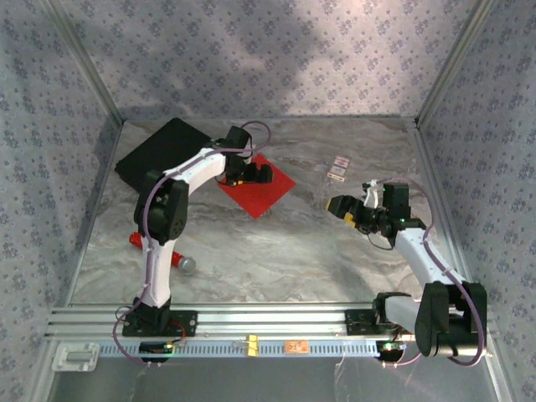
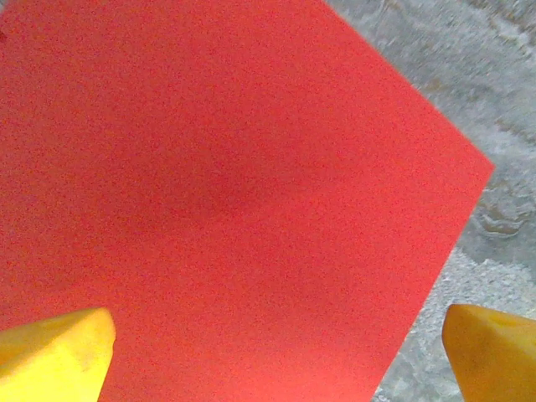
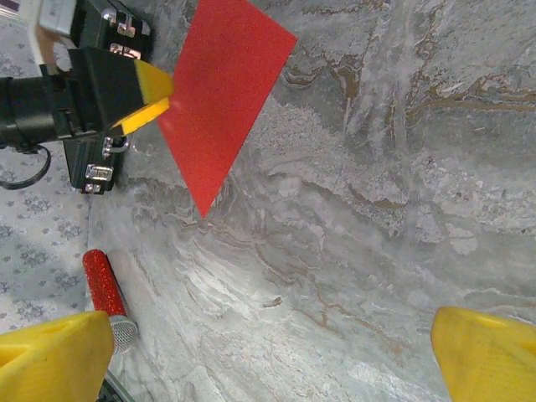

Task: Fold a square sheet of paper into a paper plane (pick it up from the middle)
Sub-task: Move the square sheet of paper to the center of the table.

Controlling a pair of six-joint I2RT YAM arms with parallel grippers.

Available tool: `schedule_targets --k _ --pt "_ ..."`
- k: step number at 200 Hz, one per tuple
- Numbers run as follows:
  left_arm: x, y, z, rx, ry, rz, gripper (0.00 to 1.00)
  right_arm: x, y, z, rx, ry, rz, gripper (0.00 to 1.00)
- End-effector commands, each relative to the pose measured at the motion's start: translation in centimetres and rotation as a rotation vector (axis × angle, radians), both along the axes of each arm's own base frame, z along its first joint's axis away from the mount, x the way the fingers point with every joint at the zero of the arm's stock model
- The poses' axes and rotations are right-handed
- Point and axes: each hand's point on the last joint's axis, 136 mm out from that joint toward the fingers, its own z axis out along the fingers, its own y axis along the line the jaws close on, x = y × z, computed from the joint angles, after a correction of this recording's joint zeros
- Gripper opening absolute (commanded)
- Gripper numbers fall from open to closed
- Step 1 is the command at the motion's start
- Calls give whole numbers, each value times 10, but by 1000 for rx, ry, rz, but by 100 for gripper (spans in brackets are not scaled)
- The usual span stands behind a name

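A marbled grey worktop (image 1: 293, 243) seen from above, with two robot arms bolted at its near edge. The square sheet of paper (image 1: 268, 194), bright red and unfolded, lies flat toward the far-left part of the worktop, turned so its corners point like a diamond. One of its corners is just beside a black case (image 1: 159, 155) that sits in the far-left corner.

The left arm reaches forward so that the left gripper (image 1: 251, 176) is directly over the sheet. In the left wrist view its yellow fingertips (image 2: 50, 352) are spread wide, one at each side, with red paper between them; whether they touch the paper cannot be told.

The right gripper (image 1: 352, 205) is over bare worktop on the right side, well apart from the sheet, its yellow fingertips (image 3: 490, 352) also spread wide and holding nothing.

A red cylinder (image 1: 141, 241) with a grey end lies near the left edge. Small cards (image 1: 337, 168) lie toward the far-right.
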Motion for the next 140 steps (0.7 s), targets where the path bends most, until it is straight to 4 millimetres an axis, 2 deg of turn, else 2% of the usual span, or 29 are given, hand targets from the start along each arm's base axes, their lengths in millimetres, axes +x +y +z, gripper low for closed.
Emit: schedule_targets --k 1,73,113,140 --pt "-10 0 -7 23 61 -2 100 -7 2 -9 7 37 -1 99" --pt "-37 2 -38 54 124 93 100 -9 -2 -15 -11 52 -28 99" --pt "-58 -2 -45 67 147 179 100 -7 -13 -17 -50 58 -104 99" --pt "-78 -1 -47 73 169 292 100 -7 -29 -15 -103 78 -197 99"
